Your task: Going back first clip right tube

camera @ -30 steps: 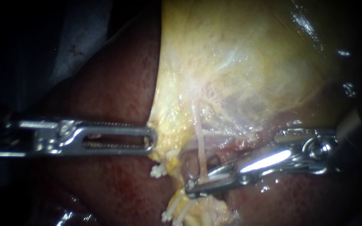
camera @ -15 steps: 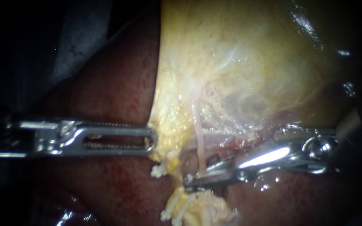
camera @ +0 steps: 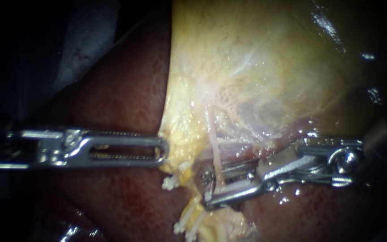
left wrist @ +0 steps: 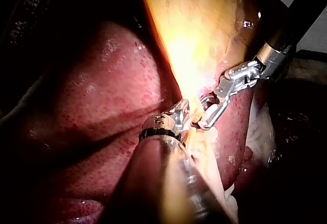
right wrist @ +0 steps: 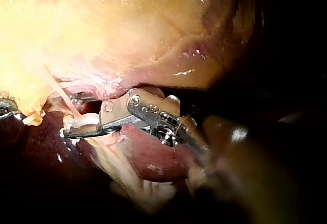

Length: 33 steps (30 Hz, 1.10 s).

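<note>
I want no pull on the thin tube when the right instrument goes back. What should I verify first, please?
1. Right instrument jaws open: ok, a gap shows between them.
2. Tube outside those jaws: not ok, it crosses between them.
3. Clip seated on the tube: cannot tell, the jaws hide that spot.
4. Left instrument holds the gallbladder edge: ok, its jaws are shut on it.
5. Way back toward the right is free: ok, only the liver lies beneath the shaft and the left instrument is well apart.
</note>
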Tool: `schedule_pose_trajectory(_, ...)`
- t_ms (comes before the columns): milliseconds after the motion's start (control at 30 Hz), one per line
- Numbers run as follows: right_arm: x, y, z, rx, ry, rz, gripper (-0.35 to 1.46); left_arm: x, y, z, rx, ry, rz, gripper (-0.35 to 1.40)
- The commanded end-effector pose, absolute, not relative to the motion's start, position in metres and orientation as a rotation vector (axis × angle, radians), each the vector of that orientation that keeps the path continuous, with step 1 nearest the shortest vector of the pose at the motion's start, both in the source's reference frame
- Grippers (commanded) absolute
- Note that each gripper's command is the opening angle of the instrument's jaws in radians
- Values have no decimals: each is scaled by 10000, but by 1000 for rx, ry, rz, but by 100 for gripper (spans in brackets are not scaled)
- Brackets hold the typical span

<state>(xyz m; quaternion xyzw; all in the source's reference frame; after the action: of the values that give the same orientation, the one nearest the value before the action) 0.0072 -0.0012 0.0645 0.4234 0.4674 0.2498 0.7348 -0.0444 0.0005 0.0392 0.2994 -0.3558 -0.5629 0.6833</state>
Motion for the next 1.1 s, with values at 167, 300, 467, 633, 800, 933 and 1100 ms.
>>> schedule_pose_trajectory(167, 73, -13, 645, 894, 1053, 498, 46, -444, 5, 392, 671, -798, -1262, -35)
schedule_pose_trajectory(300, 75, -14, 647, 851, 1081, 439, 48, -445, 5, 392, 671, -798, -1262, -35)
schedule_pose_trajectory(467, 74, -15, 648, 805, 1110, 375, 49, -445, 5, 391, 671, -798, -1262, -35)
schedule_pose_trajectory(633, 73, -17, 648, 760, 1136, 316, 52, -445, 5, 391, 671, -798, -1262, -35)
schedule_pose_trajectory(800, 68, -20, 646, 751, 1142, 299, 53, -445, 5, 391, 671, -798, -1262, -35)
schedule_pose_trajectory(933, 61, -24, 642, 754, 1143, 295, 53, -445, 5, 391, 671, -798, -1262, -35)
schedule_pose_trajectory(1100, 61, -26, 640, 754, 1143, 294, 51, -445, 5, 391, 671, -798, -1262, -35)
